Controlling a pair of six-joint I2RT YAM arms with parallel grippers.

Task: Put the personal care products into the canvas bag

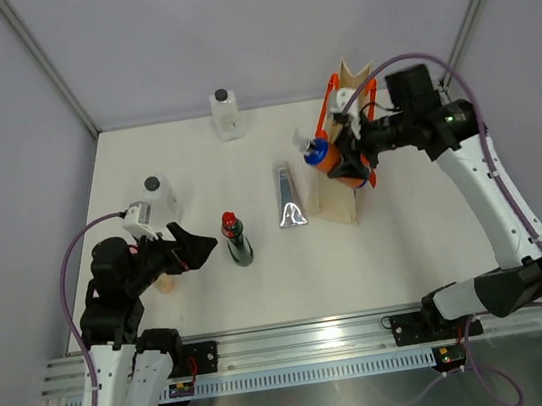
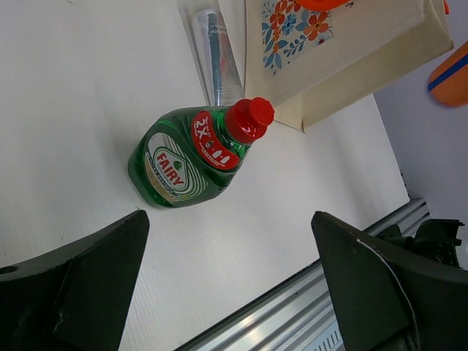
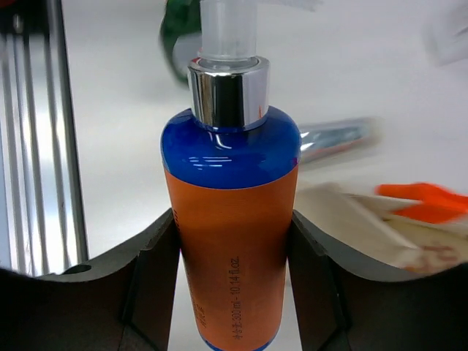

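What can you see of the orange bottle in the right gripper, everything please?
The orange bottle has a glossy orange body with small print along it, a deep blue shoulder, a shiny chrome collar and a pale pump head, blurred at the top. It looks like plastic. The right gripper clamps the orange body, with a dark finger on each side. From above, it hangs off the table at the canvas bag's left side, pump pointing left. I cannot tell whether it touches the bag.
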